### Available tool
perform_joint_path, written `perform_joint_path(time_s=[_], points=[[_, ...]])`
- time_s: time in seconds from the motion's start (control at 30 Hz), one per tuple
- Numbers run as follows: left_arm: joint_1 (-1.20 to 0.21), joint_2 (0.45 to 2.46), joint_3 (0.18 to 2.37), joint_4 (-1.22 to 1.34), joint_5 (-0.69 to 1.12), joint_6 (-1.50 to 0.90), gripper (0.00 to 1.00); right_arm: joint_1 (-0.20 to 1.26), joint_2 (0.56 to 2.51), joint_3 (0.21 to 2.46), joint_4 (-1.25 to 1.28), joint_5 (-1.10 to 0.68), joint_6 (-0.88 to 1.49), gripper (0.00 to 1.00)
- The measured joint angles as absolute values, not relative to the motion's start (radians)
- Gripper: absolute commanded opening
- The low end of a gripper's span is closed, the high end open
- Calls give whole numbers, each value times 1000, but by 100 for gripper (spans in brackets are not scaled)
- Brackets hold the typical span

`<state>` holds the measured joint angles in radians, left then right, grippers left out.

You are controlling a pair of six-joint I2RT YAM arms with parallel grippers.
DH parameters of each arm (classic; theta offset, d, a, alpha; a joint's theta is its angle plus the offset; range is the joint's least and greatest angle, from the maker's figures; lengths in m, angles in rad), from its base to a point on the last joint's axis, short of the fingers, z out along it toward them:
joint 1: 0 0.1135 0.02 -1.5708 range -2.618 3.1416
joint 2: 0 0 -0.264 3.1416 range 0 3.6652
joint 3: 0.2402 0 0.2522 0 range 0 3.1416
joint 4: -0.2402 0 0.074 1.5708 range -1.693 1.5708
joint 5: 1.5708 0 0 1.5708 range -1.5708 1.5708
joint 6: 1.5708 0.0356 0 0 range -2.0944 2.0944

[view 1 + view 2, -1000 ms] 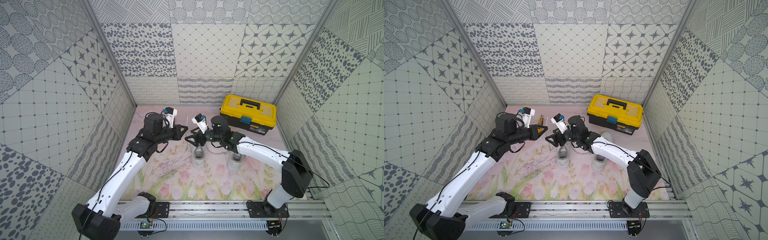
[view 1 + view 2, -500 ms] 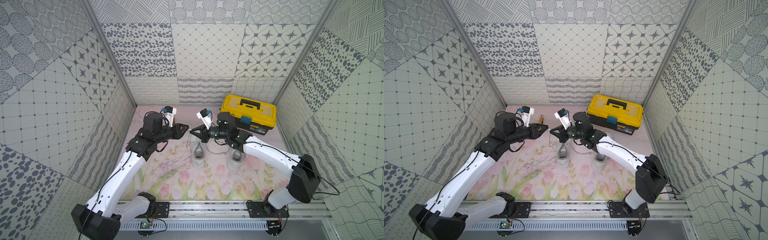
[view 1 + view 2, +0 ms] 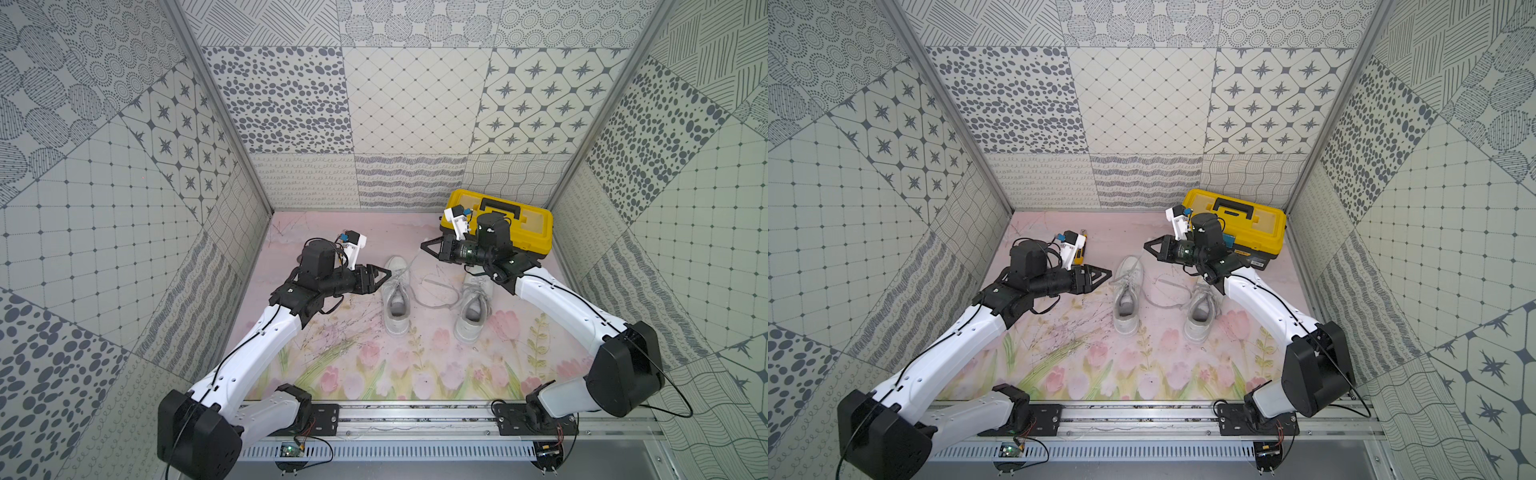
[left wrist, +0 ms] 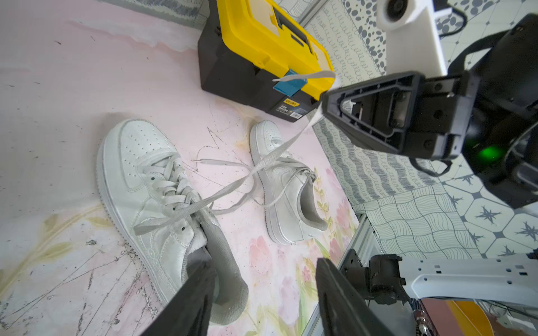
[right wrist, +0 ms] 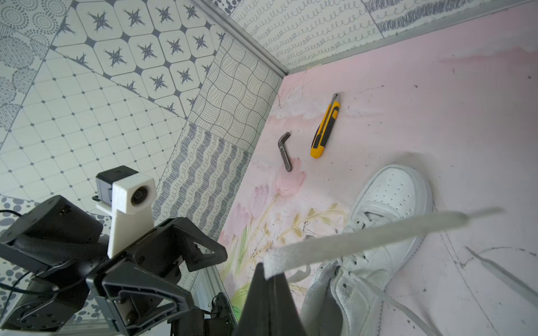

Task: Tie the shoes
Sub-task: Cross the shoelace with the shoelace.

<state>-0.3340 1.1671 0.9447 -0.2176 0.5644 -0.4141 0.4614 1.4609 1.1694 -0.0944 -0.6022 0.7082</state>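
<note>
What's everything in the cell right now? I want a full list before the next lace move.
sneakers: 2, white, side by side mid-mat, toes toward the back wall
lace: 1 lifted, pale grey, rising from the sneaker nearer the left arm; other laces lie loose between the shoes
toolbox: 1, yellow lid on black base, back right corner
utility knife: 1, yellow and black, back left of the mat
L-shaped tool: 1, grey, possibly a hex key, beside the knife
mat: 1, pink floral, floor
left hand: 1, black, open, empty
right hand: 1, black, shut on the lace
</note>
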Motion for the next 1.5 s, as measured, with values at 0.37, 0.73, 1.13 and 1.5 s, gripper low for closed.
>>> perform_joint_path(time_s=[0.37, 0.73, 1.13, 1.5], points=[[-388, 1424, 1038, -132, 664, -276, 60, 440, 1452, 1163, -123, -601, 780, 0], [-433, 1607, 1198, -124, 677, -143, 53, 432, 1425, 1163, -133, -601, 780, 0], [-450, 1689, 1264, -124, 667, -74, 55, 430, 1425, 1163, -142, -598, 780, 0], [-450, 1707, 1266, -125, 654, -32, 20, 427, 1394, 1169, -173, -576, 774, 0]])
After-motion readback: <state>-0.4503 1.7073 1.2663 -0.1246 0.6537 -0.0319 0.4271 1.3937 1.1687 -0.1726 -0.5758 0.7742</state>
